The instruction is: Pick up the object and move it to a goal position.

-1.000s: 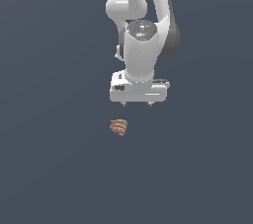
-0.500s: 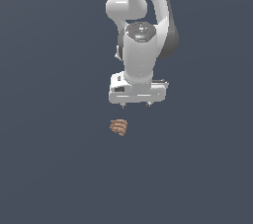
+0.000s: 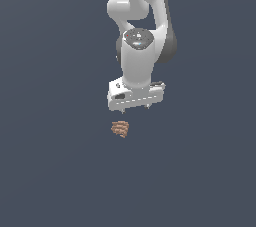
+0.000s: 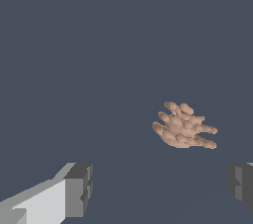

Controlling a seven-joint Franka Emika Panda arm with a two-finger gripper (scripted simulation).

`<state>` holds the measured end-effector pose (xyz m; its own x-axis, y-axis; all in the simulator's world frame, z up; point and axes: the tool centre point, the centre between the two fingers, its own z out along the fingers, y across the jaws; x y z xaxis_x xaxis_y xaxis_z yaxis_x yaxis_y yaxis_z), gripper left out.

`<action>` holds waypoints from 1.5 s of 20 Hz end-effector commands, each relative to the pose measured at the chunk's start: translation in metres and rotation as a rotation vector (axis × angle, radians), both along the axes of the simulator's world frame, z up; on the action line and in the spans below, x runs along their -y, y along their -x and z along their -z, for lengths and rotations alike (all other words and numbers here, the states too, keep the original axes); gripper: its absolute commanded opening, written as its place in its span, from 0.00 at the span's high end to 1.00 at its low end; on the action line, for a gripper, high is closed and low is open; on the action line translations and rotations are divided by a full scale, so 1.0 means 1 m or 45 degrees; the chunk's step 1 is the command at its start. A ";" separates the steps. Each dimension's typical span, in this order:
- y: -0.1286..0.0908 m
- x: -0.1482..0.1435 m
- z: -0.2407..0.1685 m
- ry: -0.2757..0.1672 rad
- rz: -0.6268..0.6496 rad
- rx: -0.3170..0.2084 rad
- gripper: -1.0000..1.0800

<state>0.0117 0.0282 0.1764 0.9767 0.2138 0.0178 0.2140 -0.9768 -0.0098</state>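
Note:
The object (image 3: 120, 129) is a small reddish-brown lumpy chunk lying on the dark grey floor. In the wrist view it (image 4: 183, 125) shows ridged, finger-like bumps. My white gripper (image 3: 136, 108) hangs from the arm just above it and slightly toward the exterior view's right, not touching it. The jaws stand wide apart and hold nothing; two dark fingertips (image 4: 79, 189) show in the wrist view, with the object ahead of the gap, nearer one finger.
The white arm (image 3: 142, 31) rises behind the gripper toward the top of the exterior view. The dark grey floor (image 3: 50, 171) stretches evenly all around.
The gripper has dropped slightly lower toward the object. The object has not moved.

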 end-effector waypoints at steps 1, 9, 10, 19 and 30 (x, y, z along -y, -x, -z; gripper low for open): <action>-0.001 0.004 0.004 0.005 -0.078 -0.001 0.04; -0.005 0.016 0.018 0.016 -0.338 -0.004 0.04; -0.005 0.018 0.020 0.018 -0.370 -0.005 0.04; -0.009 0.032 0.036 0.025 -0.662 -0.009 0.04; -0.012 0.048 0.055 0.028 -1.018 -0.011 0.04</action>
